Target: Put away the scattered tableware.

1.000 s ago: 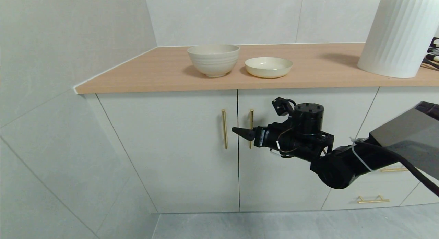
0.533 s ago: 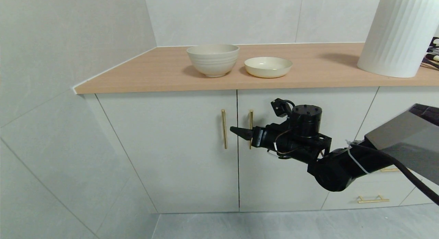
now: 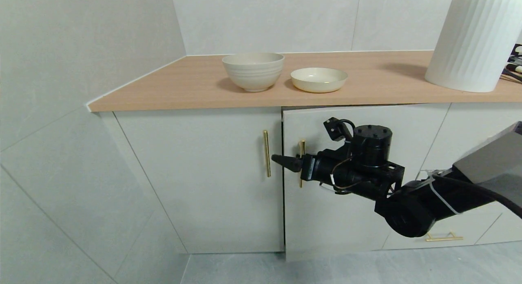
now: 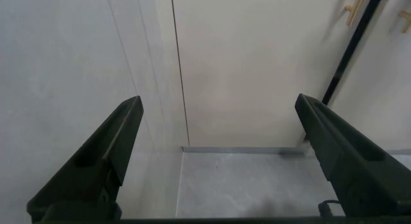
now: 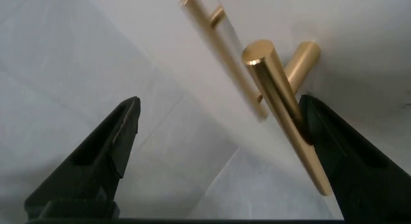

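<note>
Presumably both pieces are glazed ceramic: stiff, smooth enough to slip in a pinch, and liable to chip if knocked. The bowl (image 3: 253, 71) looks the heavier. Its tall wall and open rim suggest a hold with one finger inside and one outside the lip. The shallow dish (image 3: 319, 79) looks lighter, but its low, flaring edge gives less to grip, so a pinch on the rim nearest the front would probably serve best.

The bowl is pale grey-cream with faint rings round its outside. The dish is a warmer cream, plain and wide. They stand upright, just beside each other without touching, on the countertop (image 3: 163, 92), the bowl towards its left corner and both nearer the front edge than the wall.

The left gripper (image 4: 218, 112) hangs low by the cabinet foot, its jaws spread wide on nothing. Below the counter, the left door handle (image 3: 266, 153) is on a shut door. The right gripper (image 3: 282, 160) has its jaws apart around the right door handle (image 5: 282, 102), which lies close against one finger, and that door stands slightly ajar. A white ribbed container (image 3: 473, 43) stands at the countertop's right end.
</note>
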### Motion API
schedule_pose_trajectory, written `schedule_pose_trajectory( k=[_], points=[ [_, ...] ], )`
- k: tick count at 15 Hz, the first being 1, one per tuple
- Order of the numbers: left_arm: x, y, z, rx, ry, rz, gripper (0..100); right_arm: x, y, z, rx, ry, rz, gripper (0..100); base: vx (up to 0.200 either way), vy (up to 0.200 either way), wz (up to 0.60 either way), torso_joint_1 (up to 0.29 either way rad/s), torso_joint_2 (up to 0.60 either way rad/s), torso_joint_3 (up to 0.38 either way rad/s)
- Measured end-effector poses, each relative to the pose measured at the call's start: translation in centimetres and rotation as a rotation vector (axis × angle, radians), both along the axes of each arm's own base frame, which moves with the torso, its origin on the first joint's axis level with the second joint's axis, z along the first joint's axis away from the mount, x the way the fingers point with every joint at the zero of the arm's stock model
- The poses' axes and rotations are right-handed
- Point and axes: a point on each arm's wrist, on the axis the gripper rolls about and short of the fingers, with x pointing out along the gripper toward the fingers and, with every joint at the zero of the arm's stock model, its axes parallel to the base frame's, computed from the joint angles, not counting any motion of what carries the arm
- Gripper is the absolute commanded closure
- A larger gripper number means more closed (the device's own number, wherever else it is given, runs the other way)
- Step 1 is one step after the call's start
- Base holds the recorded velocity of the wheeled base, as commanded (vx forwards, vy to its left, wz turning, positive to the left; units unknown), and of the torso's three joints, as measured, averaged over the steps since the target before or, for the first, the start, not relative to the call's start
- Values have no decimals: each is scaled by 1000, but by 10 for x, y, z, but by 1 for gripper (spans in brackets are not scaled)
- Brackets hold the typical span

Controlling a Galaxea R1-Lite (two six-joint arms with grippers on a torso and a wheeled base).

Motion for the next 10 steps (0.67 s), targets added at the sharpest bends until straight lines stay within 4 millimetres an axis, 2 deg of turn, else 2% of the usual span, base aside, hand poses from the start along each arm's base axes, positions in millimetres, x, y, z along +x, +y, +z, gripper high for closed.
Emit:
schedule_pose_trajectory(
  k=[6,10],
  points=[
    [0,0,0,0,0,0,0,-54,-31,11,-16,51,214,0,0,0,0,0,0,0],
    [0,0,0,0,0,0,0,-81,-50,16,-18,60,258,0,0,0,0,0,0,0]
  ],
)
